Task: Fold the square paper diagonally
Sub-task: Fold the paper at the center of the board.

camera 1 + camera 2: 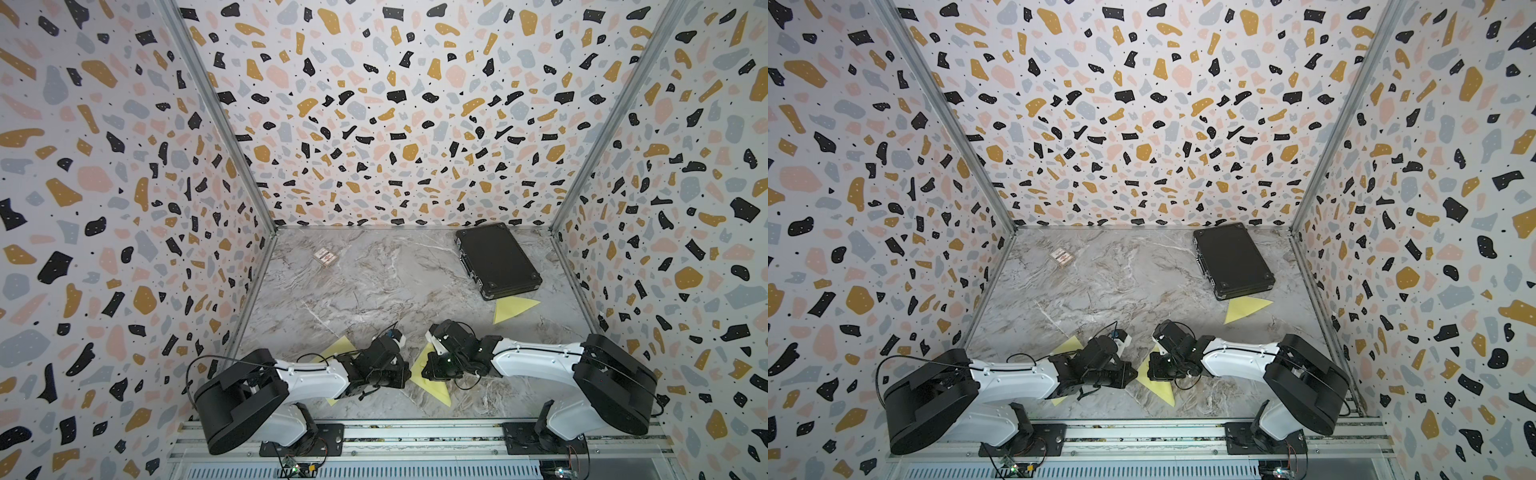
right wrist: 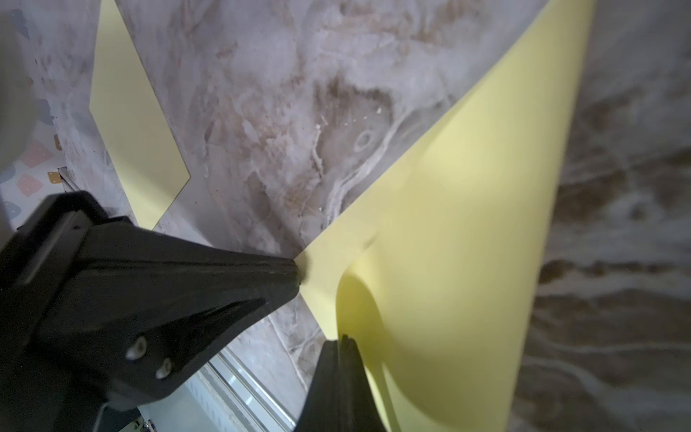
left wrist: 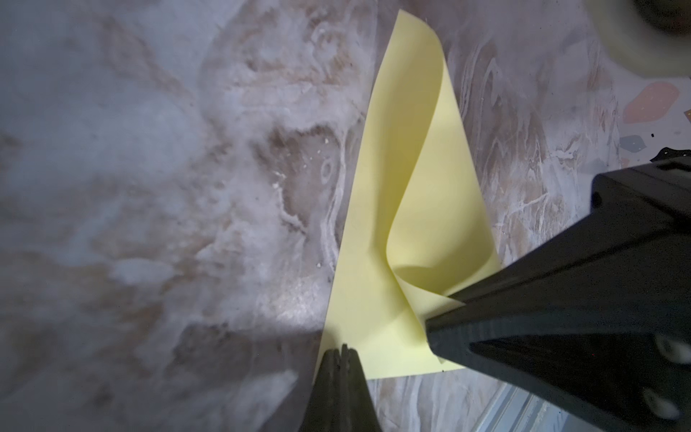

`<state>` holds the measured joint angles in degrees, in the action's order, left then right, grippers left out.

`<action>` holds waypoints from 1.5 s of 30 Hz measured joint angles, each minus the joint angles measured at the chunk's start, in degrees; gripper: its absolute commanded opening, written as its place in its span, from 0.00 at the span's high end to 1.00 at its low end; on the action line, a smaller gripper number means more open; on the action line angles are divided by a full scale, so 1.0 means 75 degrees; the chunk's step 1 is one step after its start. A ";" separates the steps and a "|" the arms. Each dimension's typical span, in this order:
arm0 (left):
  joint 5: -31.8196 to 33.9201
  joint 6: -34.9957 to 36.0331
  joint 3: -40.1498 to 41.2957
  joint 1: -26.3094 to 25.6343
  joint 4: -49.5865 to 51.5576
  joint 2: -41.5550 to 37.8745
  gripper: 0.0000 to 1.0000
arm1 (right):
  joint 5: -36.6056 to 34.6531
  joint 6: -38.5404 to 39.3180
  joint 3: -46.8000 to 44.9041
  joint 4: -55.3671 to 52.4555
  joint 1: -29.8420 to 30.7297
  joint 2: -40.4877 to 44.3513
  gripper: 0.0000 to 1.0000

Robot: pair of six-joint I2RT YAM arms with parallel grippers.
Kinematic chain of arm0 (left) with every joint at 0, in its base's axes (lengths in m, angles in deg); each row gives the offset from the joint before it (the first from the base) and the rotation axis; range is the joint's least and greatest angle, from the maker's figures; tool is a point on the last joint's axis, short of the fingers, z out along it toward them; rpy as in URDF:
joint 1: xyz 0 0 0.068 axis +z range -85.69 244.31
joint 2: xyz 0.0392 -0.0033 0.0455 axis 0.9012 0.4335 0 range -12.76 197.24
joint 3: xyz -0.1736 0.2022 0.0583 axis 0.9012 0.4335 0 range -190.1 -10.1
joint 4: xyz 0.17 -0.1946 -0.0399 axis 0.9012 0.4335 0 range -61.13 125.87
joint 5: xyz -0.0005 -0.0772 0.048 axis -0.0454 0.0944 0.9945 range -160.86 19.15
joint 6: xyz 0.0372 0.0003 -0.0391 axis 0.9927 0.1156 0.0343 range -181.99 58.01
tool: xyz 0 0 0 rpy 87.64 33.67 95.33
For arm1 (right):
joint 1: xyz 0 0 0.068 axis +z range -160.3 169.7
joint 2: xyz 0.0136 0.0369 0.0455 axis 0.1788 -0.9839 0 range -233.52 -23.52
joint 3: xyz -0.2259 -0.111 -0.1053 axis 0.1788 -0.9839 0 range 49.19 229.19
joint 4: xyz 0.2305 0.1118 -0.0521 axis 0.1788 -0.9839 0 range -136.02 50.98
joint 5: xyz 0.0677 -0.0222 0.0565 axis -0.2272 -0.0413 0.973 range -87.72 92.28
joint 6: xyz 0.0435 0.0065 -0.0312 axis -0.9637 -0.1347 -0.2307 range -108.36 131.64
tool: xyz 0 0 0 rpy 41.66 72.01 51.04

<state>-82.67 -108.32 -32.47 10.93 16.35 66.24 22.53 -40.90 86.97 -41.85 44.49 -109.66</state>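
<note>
Well, my right gripper (image 2: 343, 341) pinches a curled-over flap of the square paper (image 3: 368, 284); my left gripper (image 3: 342, 351), jaws pressed together, pins its corner to the table (image 1: 374, 282) between the arms. Fold begun; I judge the crease not yet pressed.

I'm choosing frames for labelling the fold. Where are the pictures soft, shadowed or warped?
Left wrist view: yellow paper fairly sharp, marble table beside it blurred and dim. Right wrist view: the paper's curl shadows itself, marble at one side smeared. Both top views: sharp and evenly lit, no glare, walls splayed by the wide angle.
</note>
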 measured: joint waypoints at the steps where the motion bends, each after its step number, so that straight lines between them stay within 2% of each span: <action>1: 0.0009 -0.0003 0.0000 0.0000 -0.0003 0.0000 1.00 | 0.0006 -0.0029 -0.0003 0.0105 0.0000 -0.0058 1.00; 11: 0.0041 -0.0111 0.0044 -0.0015 -0.0102 0.0000 1.00 | 0.0020 -0.0289 -0.0003 0.0662 0.0006 -0.0184 1.00; 23: 0.0050 -0.0134 0.0050 -0.0050 -0.0128 0.0006 1.00 | 0.0134 -0.0341 -0.0003 0.0836 0.0035 -0.0600 1.00; 45: 0.0067 -0.0137 0.0050 -0.0064 -0.0128 0.0006 1.00 | 0.0187 -0.0361 -0.0006 0.0968 0.0064 -0.0629 1.00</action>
<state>-82.17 -109.34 -32.10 10.44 15.39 66.29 23.93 -43.61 86.93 -34.60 44.97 -114.39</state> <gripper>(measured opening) 0.048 0.042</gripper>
